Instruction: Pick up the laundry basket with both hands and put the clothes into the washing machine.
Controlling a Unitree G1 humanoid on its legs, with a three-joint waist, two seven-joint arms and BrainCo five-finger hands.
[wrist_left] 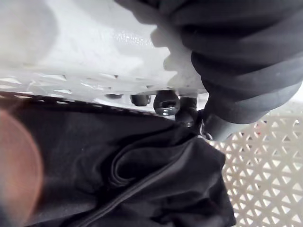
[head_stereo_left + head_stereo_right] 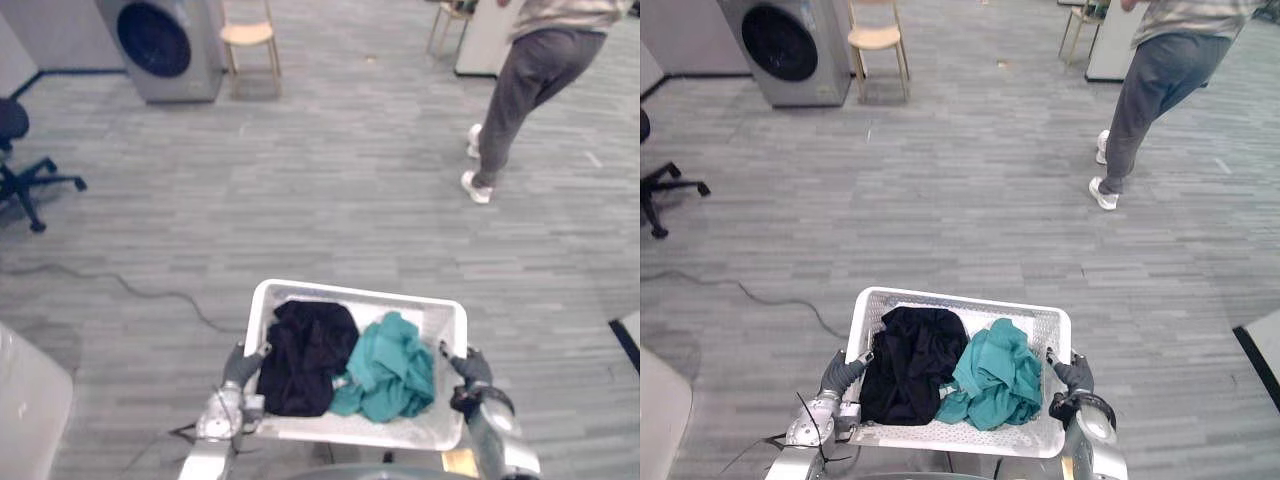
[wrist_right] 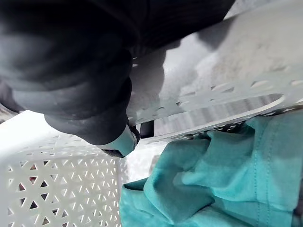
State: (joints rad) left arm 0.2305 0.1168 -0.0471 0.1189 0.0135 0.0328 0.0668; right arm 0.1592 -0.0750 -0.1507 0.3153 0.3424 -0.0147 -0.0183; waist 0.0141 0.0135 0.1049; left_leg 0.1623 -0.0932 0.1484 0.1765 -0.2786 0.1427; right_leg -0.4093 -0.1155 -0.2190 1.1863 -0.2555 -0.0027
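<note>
Where: laundry basket (image 2: 360,295) held in front of the robot, off the floor (image 2: 330,190); washing machine (image 2: 160,45) well apart, far across the room to the left
Left hand (image 2: 243,366): on the basket's left side wall, fingertips (image 1: 165,101) hooked under the rim, clamped on it
Right hand (image 2: 468,368): on the right side wall, a finger (image 3: 122,144) curled in at the handle slot, clamped on it
Look: white plastic, rectangular, walls pierced with small triangles, rolled rim
Load: black garment (image 2: 305,355) on the left, teal garment (image 2: 392,365) beside it, touching, both crumpled
Handling, judged: light, fairly stiff shell; smooth rim may slip, so hold at the side slots and keep level; the cloth is soft and limp
Hazard: person (image 2: 530,80) walking at far right, wooden chair (image 2: 248,35) just beside the machine
</note>
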